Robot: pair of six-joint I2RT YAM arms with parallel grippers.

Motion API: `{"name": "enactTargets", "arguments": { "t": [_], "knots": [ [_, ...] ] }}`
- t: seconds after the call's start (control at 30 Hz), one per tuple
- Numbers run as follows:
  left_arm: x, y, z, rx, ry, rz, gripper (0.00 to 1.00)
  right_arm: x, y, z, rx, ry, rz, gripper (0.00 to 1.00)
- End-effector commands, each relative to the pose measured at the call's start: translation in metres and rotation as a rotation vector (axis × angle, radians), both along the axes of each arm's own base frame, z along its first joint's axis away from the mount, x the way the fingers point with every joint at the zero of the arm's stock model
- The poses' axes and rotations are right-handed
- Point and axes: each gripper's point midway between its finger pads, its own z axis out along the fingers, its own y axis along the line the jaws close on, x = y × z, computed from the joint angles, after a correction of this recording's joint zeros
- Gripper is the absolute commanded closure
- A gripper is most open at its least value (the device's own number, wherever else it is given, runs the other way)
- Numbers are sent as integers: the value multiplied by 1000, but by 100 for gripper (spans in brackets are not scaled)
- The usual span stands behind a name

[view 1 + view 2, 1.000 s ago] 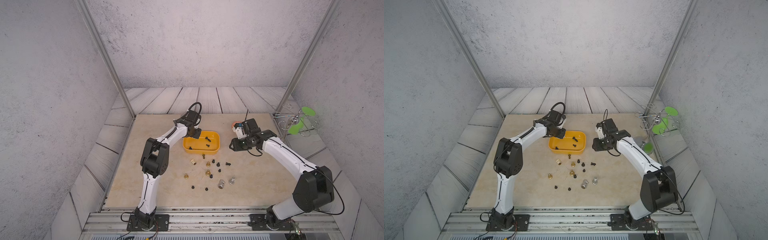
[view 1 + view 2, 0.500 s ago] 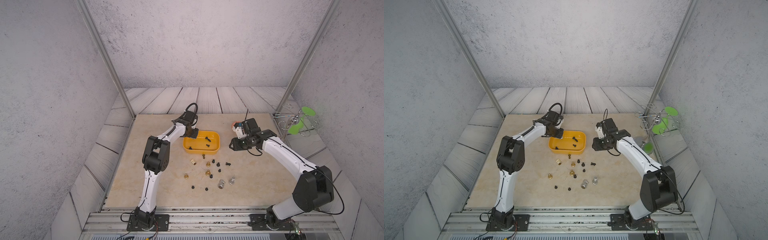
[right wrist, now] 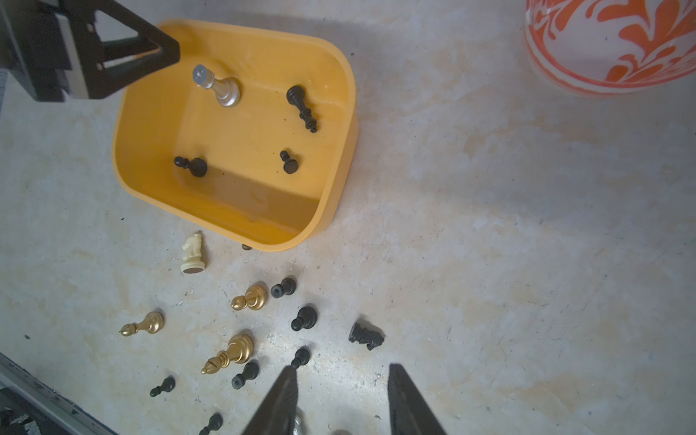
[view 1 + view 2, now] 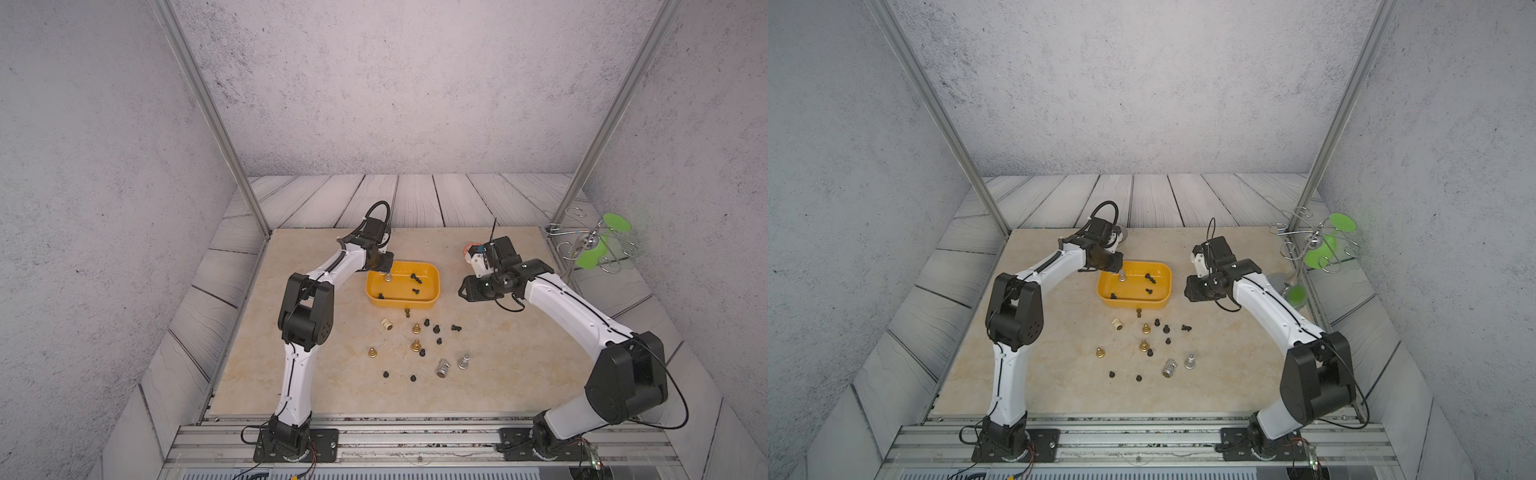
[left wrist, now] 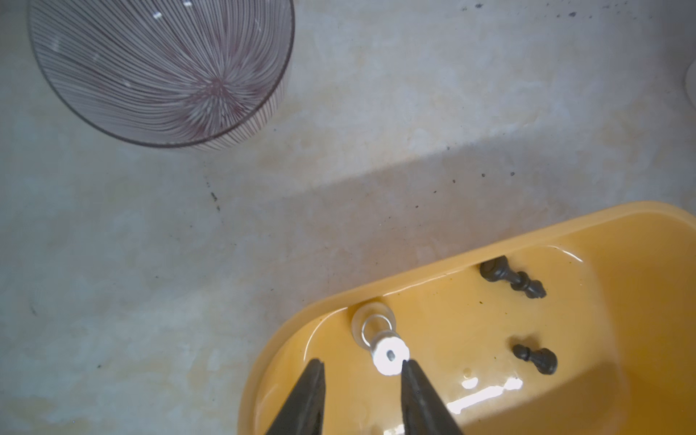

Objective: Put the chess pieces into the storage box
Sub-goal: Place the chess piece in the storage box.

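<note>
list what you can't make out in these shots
1. small piece by the storage box: right wrist view, the box wall hides most of it; top views, too small to name
2. patterned bowl: right wrist view, cut off by the frame edges; top views, the right arm covers most of it
3. silver piece and left gripper: left wrist view cannot settle whether a fingertip touches it

No text, label, number or sign can be read anywhere.

Yellow storage box (image 4: 424, 302) holds silver piece (image 4: 387, 277) (upright), three black (image 3: 301, 101); other chess pieces (image 4: 415, 345) scattered beside.
</note>
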Motion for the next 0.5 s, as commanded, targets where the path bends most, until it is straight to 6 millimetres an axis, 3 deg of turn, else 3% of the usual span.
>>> {"name": "enactTargets", "arguments": {
  "t": [0.0,0.47],
  "knots": [
    [-2,3,36,-45,-67,5,63,0,-6,1,-28,4,-13,58],
    [-39,27,56,-72,-91,44,63,-26,-14,-35,-105,112,27,59]
  ]
}}
